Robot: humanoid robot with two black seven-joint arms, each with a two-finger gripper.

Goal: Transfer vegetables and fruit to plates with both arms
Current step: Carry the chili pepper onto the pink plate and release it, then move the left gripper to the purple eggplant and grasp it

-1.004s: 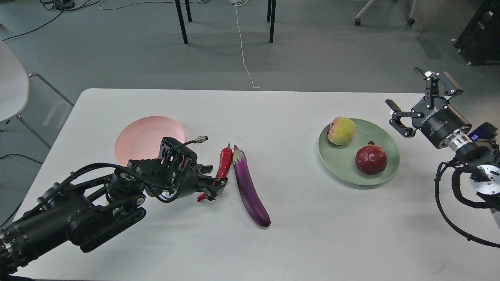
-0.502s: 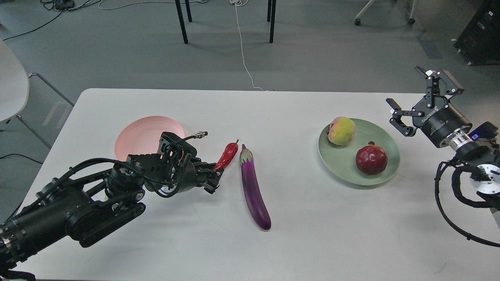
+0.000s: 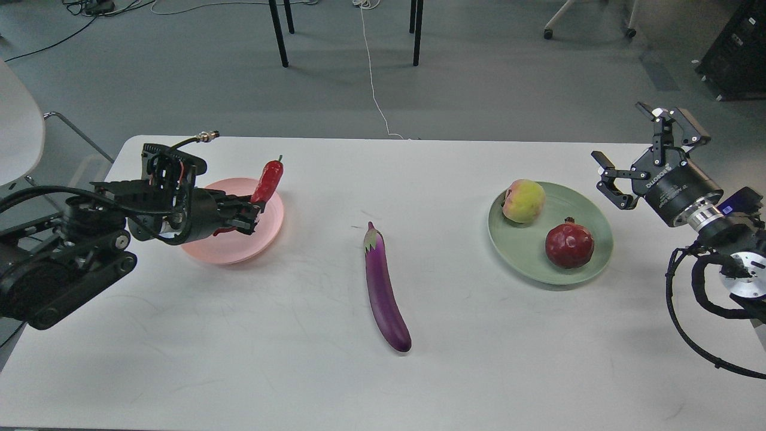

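Observation:
My left gripper (image 3: 254, 212) is shut on the red chili pepper (image 3: 267, 181) and holds it above the right part of the pale pink plate (image 3: 230, 251), stem end up. The purple eggplant (image 3: 384, 289) lies on the table near the middle. The mint green plate (image 3: 589, 230) at the right holds the peach (image 3: 523, 200) and the dark red pomegranate (image 3: 569, 242). My right gripper (image 3: 628, 154) is open and empty, raised beside the green plate's right edge.
The white table (image 3: 383, 371) ends at a far edge behind the plates. Beyond it on the floor stand black table legs (image 3: 278, 33) and a white cable (image 3: 374, 90). A white chair (image 3: 18, 126) stands at the far left.
My left gripper closed on the chili pepper, lifted it off the table and carried it left to above the pink plate. The eggplant shifted slightly. The right arm stayed still.

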